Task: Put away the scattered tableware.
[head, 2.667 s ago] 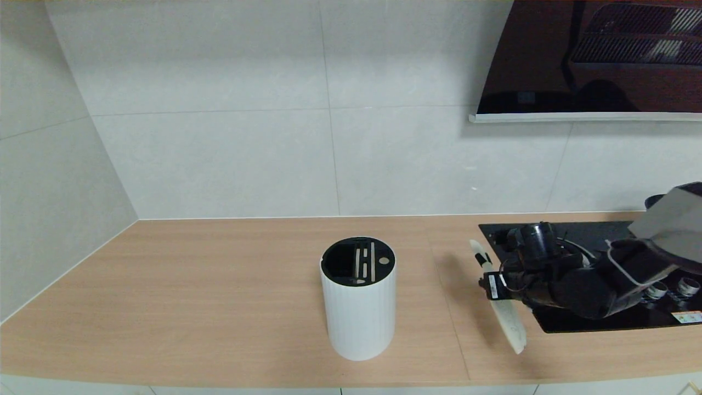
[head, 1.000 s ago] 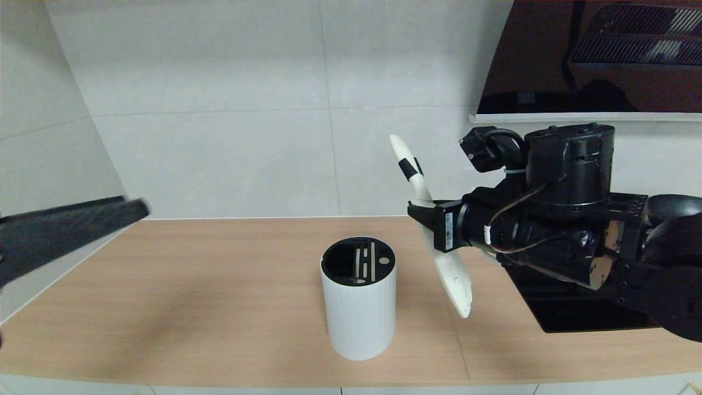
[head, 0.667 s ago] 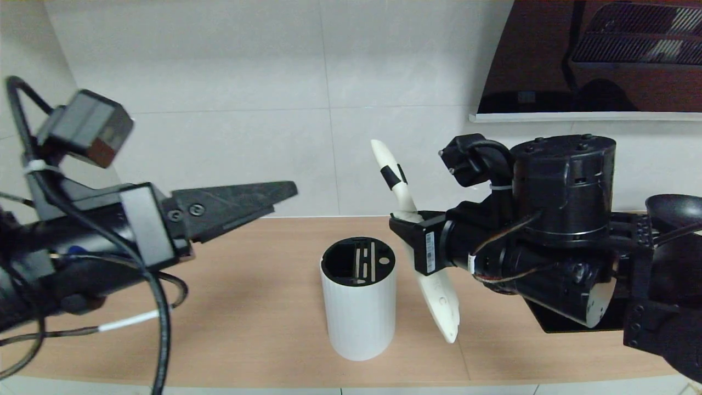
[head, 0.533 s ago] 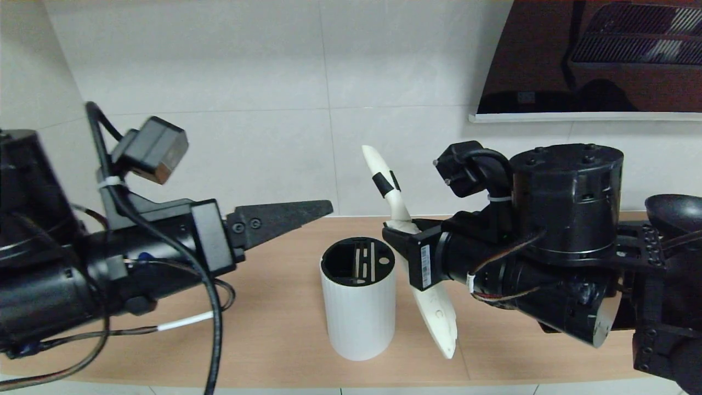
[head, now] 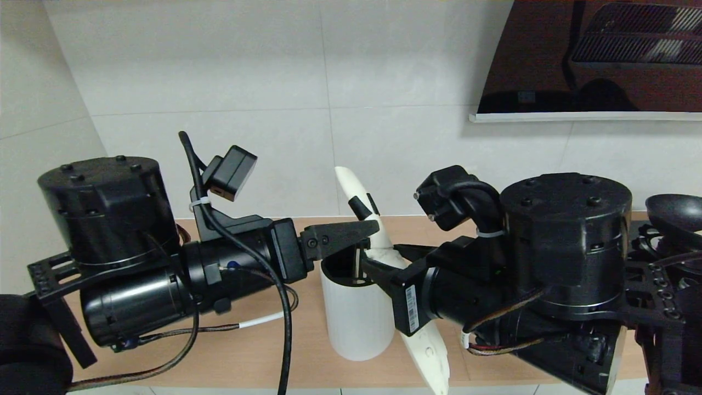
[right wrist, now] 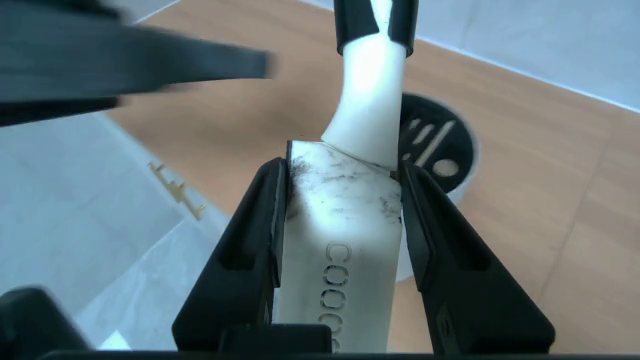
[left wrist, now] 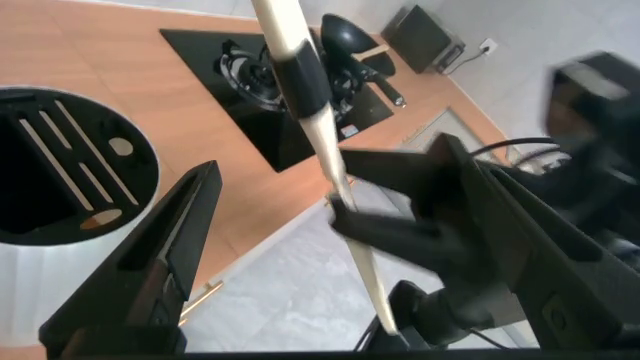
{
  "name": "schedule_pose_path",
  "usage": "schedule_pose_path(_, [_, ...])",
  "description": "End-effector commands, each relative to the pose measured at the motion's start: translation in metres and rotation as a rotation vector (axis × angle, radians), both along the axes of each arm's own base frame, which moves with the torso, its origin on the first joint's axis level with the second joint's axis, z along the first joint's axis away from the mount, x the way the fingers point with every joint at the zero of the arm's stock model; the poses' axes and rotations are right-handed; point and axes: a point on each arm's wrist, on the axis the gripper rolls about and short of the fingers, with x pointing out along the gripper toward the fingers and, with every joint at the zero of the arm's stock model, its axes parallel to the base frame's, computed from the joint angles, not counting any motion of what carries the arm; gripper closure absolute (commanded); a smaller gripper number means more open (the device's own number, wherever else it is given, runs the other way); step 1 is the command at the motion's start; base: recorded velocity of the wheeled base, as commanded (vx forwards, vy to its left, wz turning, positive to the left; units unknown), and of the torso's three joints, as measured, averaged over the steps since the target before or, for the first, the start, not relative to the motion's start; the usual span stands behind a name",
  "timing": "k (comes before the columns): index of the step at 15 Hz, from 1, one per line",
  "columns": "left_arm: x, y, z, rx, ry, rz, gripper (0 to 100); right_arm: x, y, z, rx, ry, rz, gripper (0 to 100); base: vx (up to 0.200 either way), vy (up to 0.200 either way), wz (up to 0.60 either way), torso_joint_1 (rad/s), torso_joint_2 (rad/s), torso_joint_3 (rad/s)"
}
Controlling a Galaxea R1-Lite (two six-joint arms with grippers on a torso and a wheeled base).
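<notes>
Nearest, the broad end of the white utensil [head: 429, 345] hangs low at about 5 o'clock from the white slotted holder [head: 354, 318], over the front edge of the bench [head: 241, 356]. The right claw [head: 392, 258] is clenched on the utensil's flat middle, and the slim banded shaft tilts up toward 11 o'clock above the holder's mouth. The utensil looks light, rigid and smooth, so probably slippery, and it may chip if knocked. The flat part gives the surest hold; the round shaft could twist. The left claw [head: 343, 237] is spread wide, one finger on either side of that shaft, apparently touching nothing. Room is tight: both claws crowd the holder's rim, and the broad end must rise before reaching any slot. Farther off, at about 2 o'clock, hangs the black range hood.
</notes>
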Motion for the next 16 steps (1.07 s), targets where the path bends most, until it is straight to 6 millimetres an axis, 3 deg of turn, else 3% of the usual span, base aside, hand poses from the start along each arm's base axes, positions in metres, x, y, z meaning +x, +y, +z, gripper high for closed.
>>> schedule_pose_path(1, [0.0, -0.004, -0.003, 0.007, 0.007, -0.007, 0, -0.001, 0.003, -0.004, -0.011, 0.007, 0.007, 100, 0.0, 0.0, 0.0, 0.0, 0.0, 0.0])
schedule_pose_path(16, [0.009, -0.015, -0.009, -0.007, -0.024, 0.062, 0, -0.019, 0.011, -0.009, -0.019, 0.017, 0.067, 100, 0.0, 0.0, 0.0, 0.0, 0.0, 0.0])
